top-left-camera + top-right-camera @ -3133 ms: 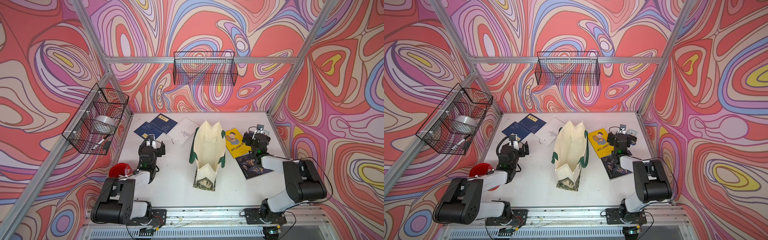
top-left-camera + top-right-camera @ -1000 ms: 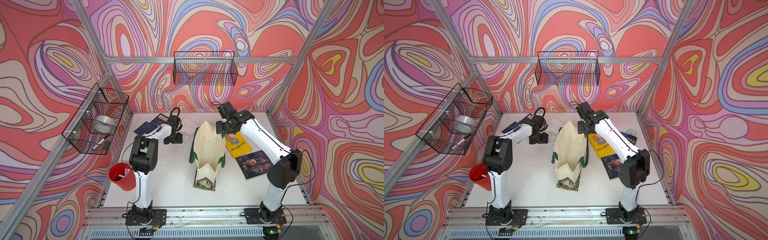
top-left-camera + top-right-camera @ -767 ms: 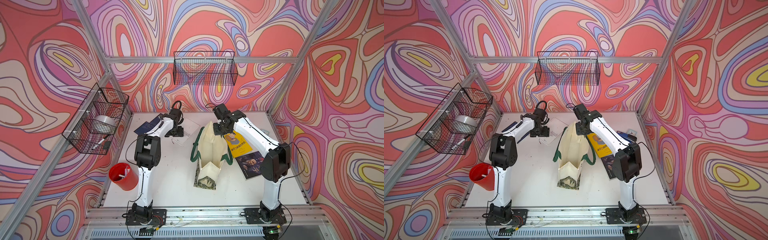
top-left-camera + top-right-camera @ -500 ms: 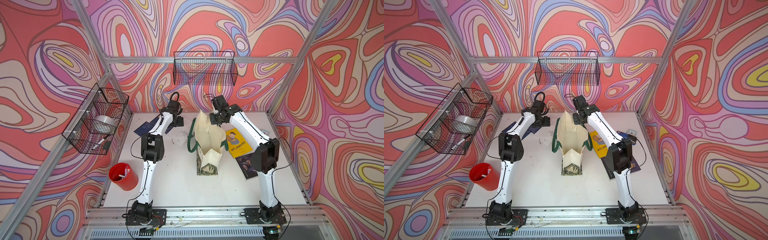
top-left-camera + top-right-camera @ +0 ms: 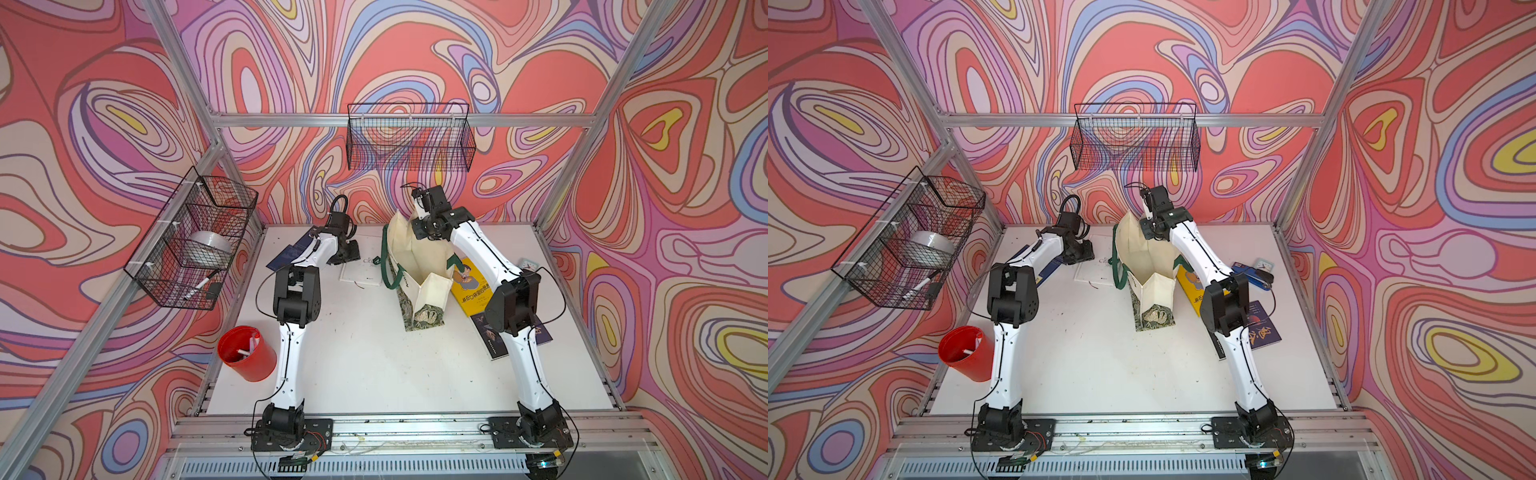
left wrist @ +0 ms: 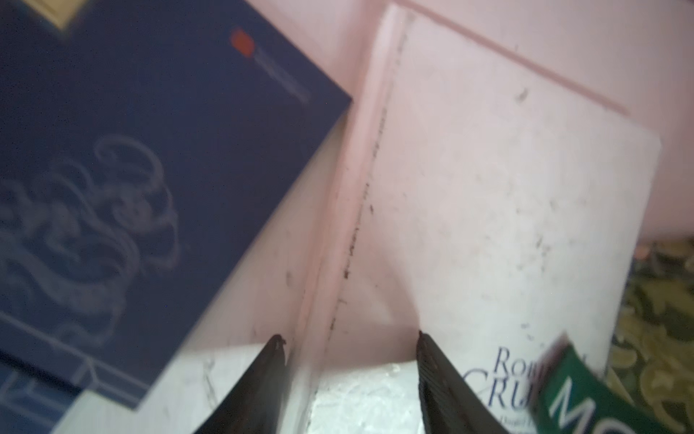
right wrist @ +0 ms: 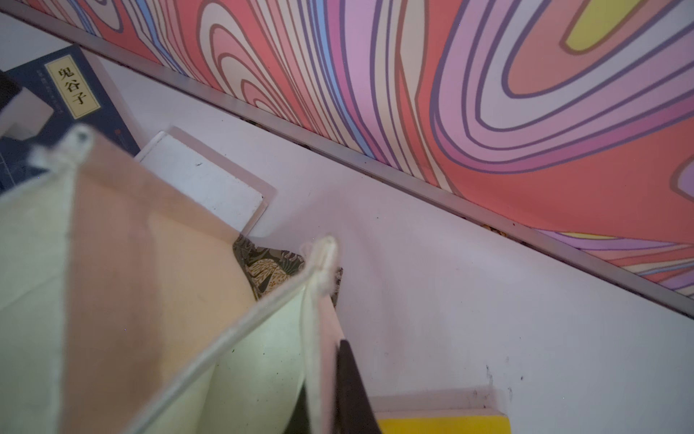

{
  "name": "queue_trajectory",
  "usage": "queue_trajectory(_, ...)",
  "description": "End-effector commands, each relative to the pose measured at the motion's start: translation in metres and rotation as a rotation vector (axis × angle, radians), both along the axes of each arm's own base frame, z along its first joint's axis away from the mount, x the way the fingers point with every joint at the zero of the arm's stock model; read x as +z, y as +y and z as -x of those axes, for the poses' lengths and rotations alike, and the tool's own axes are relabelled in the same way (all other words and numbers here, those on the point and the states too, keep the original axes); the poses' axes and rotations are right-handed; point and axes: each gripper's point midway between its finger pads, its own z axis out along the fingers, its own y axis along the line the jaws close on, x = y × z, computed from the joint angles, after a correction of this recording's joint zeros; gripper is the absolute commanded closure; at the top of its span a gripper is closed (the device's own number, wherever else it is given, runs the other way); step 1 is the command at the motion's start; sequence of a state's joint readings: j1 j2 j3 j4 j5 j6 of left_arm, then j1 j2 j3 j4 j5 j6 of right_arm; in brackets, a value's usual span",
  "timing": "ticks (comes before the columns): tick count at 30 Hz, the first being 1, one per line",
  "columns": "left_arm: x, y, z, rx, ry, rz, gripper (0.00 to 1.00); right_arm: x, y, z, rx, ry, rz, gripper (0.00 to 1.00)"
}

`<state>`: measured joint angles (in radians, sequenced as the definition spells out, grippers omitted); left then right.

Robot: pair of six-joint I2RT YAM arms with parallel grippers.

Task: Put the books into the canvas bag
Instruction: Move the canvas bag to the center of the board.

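Bag (image 5: 419,270): cream canvas, green handles, leafy base. It stands open-mouthed toward the back of the table (image 5: 374,365). Your right gripper (image 7: 326,394) is pressed together on the bag's far rim and holds that end up.
White book (image 5: 361,272): flat just left of the bag, with a bag handle lying over its corner. Your left gripper (image 6: 353,375) sits low here, jaws spread to either side of the book's edge.
Navy book (image 6: 131,188): flat beside the white one, partly under your left arm.
Yellow book (image 5: 469,286): flat at the bag's right, partly under your right arm.
Dark book (image 5: 1262,328): right of the bag, nearer you.
Red cup (image 5: 247,353): at the table's left edge.
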<state>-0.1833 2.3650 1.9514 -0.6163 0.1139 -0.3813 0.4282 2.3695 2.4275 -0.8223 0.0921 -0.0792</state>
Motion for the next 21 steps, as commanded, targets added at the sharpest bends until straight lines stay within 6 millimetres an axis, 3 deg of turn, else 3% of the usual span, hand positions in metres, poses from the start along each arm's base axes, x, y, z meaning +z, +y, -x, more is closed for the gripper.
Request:
queue_trajectory(1, -0.054, -0.014, 0.077, -0.024, 0.206, -0.079, 0.47, 0.041, 0.026, 0.0, 0.145, -0.106, -0.078, 1.0)
queue_trajectory(7, -0.08, -0.022, 0.17, -0.008, 0.31, -0.126, 0.57, 0.057, 0.05, 0.021, 0.341, -0.134, -0.139, 1.0)
queue_trajectory(12, -0.059, -0.01, 0.219, 0.038, 0.287, -0.158, 0.59, 0.067, 0.074, 0.037, 0.479, -0.12, -0.234, 0.98)
queue_trajectory(13, -0.052, -0.007, 0.224, 0.043, 0.278, -0.157, 0.58, 0.067, 0.075, 0.037, 0.471, -0.115, -0.24, 0.84)
queue_trajectory(15, -0.035, -0.001, 0.23, 0.05, 0.249, -0.165, 0.5, 0.071, 0.072, 0.034, 0.426, -0.11, -0.236, 0.44)
queue_trajectory(16, -0.025, 0.002, 0.23, 0.044, 0.231, -0.172, 0.45, 0.076, 0.068, 0.033, 0.397, -0.114, -0.227, 0.33)
queue_trajectory(19, 0.005, 0.007, 0.227, 0.018, 0.187, -0.203, 0.33, 0.098, 0.045, 0.031, 0.27, -0.152, -0.193, 0.23)
queue_trajectory(21, 0.025, 0.009, 0.219, 0.001, 0.159, -0.209, 0.3, 0.115, 0.025, 0.035, 0.174, -0.179, -0.161, 0.22)
